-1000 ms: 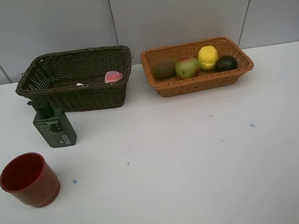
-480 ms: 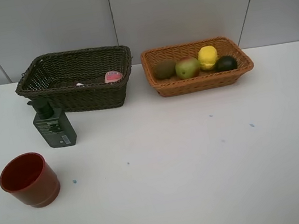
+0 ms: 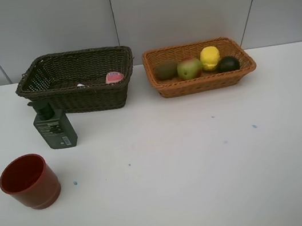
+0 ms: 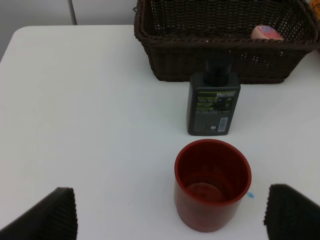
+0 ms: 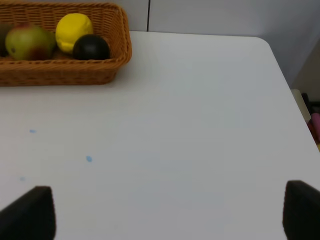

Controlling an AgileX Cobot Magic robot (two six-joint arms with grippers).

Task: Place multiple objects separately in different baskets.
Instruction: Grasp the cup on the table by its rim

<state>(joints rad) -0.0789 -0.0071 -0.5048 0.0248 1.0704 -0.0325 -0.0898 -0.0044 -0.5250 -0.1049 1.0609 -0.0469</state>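
Two wicker baskets sit across the far side of the white table [image 3: 177, 166], long axes running 9 to 3: the dark brown basket [image 3: 80, 103] at 11 o'clock, the tan basket [image 3: 204, 84] at 1. Kiwi [image 3: 166, 70], pear [image 3: 189, 69], lemon [image 3: 209, 58] and dark green fruit [image 3: 227, 64] line the tan one; a pink bottle [image 3: 113, 77] lies in the brown one's 3 o'clock end. The pump bottle [image 3: 55, 128] stands upright just in front of the brown basket, spout toward 9. The red cup [image 3: 30, 181] stands mouth up at 8. The left gripper [image 4: 173, 216] and right gripper [image 5: 166, 212] hang spread wide, grasping nothing.

Bright even light, soft shadows, slight blur
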